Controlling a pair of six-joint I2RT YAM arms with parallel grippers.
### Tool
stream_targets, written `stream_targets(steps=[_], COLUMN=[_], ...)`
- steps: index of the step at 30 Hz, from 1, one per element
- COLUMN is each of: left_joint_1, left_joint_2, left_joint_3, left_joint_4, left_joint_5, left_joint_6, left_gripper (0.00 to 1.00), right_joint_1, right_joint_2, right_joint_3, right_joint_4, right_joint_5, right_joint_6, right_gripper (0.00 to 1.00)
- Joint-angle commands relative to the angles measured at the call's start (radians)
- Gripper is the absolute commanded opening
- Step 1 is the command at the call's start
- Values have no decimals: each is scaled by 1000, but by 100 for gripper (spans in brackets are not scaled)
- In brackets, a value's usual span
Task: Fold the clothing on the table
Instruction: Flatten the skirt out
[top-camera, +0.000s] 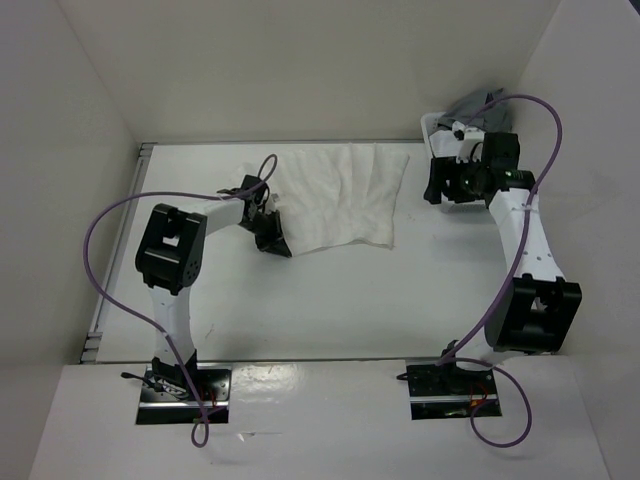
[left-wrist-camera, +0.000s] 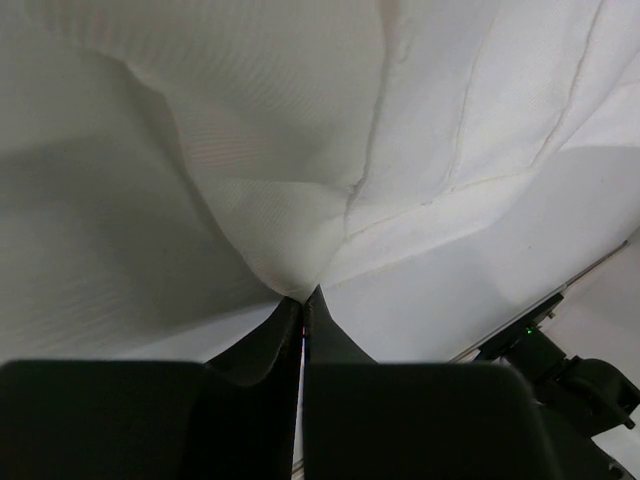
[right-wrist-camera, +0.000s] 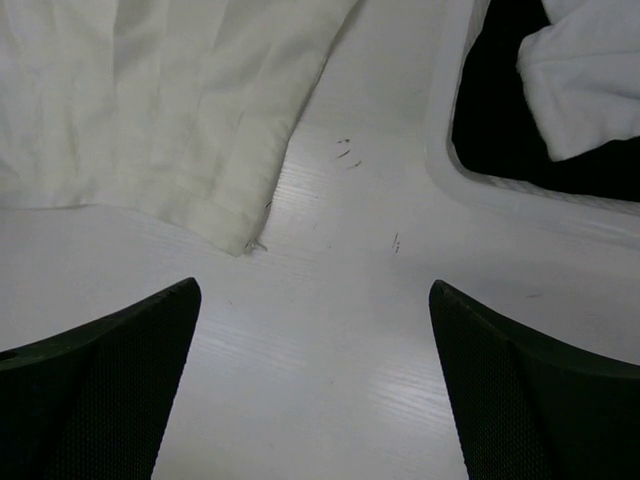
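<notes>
L gripper pinched tight on skirt edge, right at its tips. R gripper wide apart, holds nothing; skirt corner ahead-left, basket ahead-right.

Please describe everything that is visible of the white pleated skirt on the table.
The skirt is thin white fabric with straight pleat lines and a stitched hem. It lies spread, slightly rumpled, on the white table. The left pincer is shut on its edge nearest that arm, and the fabric rises in a ridge toward the fingertips. The open right pincer is near its corner but does not touch it.
</notes>
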Motion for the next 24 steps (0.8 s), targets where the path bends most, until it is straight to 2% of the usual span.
stream_targets(steps=[1, 6, 10, 21, 24], left_joint_1=[-2, 49, 72, 61, 39], left_joint_2=[37, 37, 37, 46, 46], left_joint_3=[31, 58, 67, 67, 67], left_joint_4=[-49, -73, -73, -33, -33], left_joint_5=[-97, -106, -106, -63, -54], left_joint_6=[54, 87, 107, 98, 98], left_gripper=[0, 0, 0, 0, 0], right_joint_1=[-4, -4, 5, 50, 64], right_joint_2=[-1, 46, 124, 349, 414], right_joint_3=[-50, -166, -215, -177, -150], right_joint_4=[12, -37, -49, -52, -53], right_joint_5=[-59, -180, -303, -527, -568], right_joint_6=[-11, -44, -62, -74, -85], right_gripper=[99, 99, 94, 71, 70])
